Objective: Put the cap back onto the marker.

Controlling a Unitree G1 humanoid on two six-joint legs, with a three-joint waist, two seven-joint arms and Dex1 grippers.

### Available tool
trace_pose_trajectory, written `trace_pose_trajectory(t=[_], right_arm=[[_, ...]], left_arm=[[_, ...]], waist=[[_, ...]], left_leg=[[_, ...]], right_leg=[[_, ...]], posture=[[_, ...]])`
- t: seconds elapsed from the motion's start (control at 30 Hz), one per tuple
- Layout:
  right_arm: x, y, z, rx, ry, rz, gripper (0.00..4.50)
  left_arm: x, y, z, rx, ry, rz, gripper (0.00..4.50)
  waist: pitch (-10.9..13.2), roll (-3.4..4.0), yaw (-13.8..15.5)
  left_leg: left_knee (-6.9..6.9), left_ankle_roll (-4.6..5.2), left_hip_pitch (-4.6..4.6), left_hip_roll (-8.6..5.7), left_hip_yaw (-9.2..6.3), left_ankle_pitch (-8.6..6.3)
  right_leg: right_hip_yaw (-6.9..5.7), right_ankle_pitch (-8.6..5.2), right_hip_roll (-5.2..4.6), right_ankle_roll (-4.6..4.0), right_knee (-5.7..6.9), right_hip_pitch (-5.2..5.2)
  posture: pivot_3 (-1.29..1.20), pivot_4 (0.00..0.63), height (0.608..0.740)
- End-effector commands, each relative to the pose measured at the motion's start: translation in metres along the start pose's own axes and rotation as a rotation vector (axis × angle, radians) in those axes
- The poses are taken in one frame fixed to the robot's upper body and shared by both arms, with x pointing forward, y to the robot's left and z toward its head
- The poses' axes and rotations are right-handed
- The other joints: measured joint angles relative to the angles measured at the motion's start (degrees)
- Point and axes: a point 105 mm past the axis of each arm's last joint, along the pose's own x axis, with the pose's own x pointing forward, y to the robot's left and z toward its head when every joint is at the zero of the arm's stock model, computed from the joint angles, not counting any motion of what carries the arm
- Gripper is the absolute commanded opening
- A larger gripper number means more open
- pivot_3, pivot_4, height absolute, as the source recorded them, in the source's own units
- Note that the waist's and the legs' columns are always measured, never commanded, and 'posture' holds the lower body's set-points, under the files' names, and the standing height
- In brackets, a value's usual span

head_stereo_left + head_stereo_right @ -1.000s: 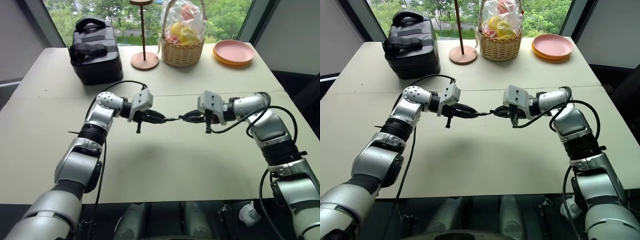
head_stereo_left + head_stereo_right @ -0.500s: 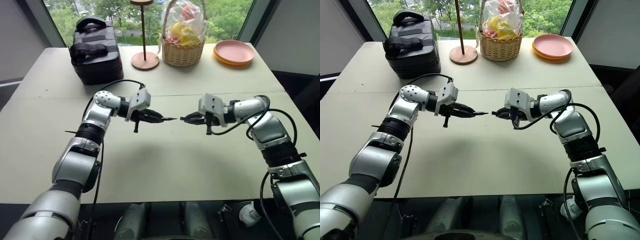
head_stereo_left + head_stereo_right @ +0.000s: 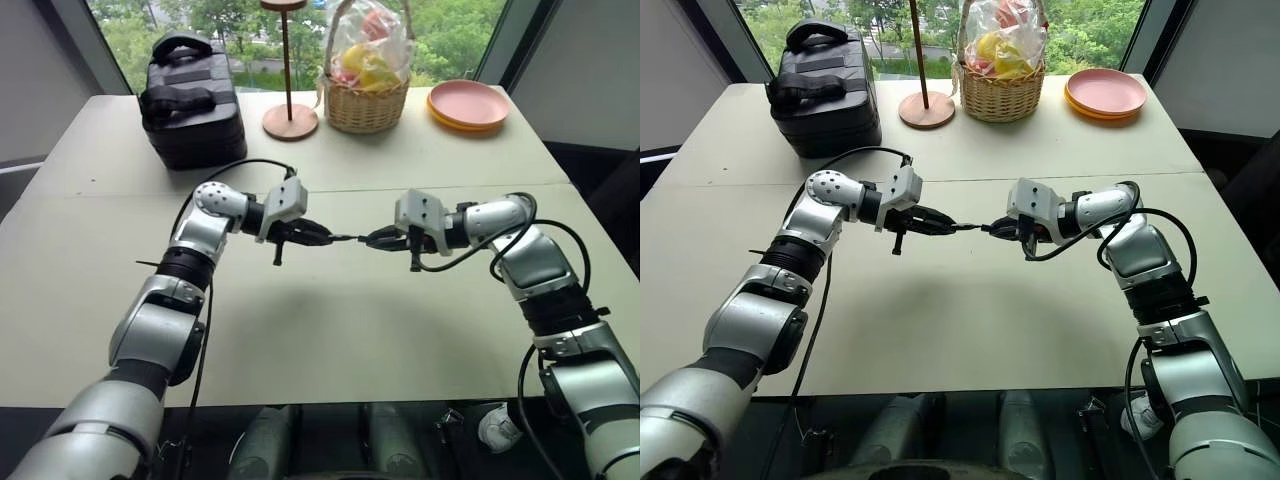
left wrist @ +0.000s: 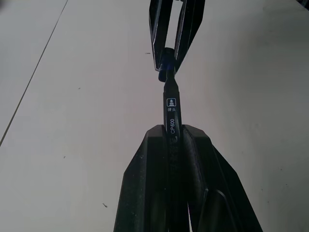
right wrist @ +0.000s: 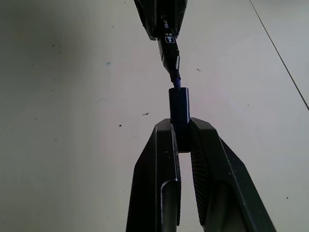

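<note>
Pale counter (image 3: 330, 330) beneath, both arms raised mid-scene. Left end effector (image 3: 322, 236) clamped on the marker (image 4: 172, 104), pointing right. Right end effector (image 3: 376, 239) pinching the cap (image 5: 178, 107), pointing left. Marker tip just at the cap's mouth, not seated.

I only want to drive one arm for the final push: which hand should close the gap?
Probably the right hand. It grips the short cap, whose mouth sits at the marker tip, roughly in line. The left hand is shut on the marker and can simply hold it steady.
</note>
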Motion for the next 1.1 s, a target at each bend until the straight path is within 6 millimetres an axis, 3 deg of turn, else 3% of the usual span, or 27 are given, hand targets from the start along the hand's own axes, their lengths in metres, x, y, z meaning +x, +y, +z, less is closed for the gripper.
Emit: trace_pose_trajectory(t=[0.03,0.37,0.57,1.1], right_arm=[[-0.001,0.001,0.019,-0.063,-0.042,0.003,0.03],[-0.003,0.001,0.025,-0.084,-0.043,0.004,0.03],[-0.007,-0.003,0.014,-0.06,-0.015,-0.011,0.03],[-0.007,-0.011,0.011,-0.055,-0.016,-0.041,0.03]], left_arm=[[0.002,0.004,0.01,0.04,-0.013,0.007,0.0],[0.004,0.007,0.013,0.051,-0.019,0.01,0.0],[-0.008,0.01,0.018,0.061,-0.02,0.021,0.0],[-0.013,0.006,0.007,0.036,0.008,0.017,0.0]], waist=[[0.0,0.0,-0.1],[0.0,0.0,0.0],[0.0,0.0,-0.1],[0.0,0.0,-0.1]], left_leg=[[0.0,0.0,0.0,0.0,0.0,0.0],[0.0,0.0,0.0,0.0,0.0,0.0],[0.01,0.0,0.0,0.0,0.0,0.0],[0.01,0.0,0.0,0.0,0.0,0.0]], right_leg=[[0.0,0.0,0.0,0.0,0.0,0.0],[0.0,0.0,0.0,0.0,0.01,0.0],[0.0,0.0,0.0,0.0,0.01,0.0],[0.0,0.0,0.01,0.0,0.02,0.0]], posture=[[0.0,0.15,0.74],[0.0,0.15,0.74],[0.0,0.15,0.74],[0.0,0.15,0.74]])
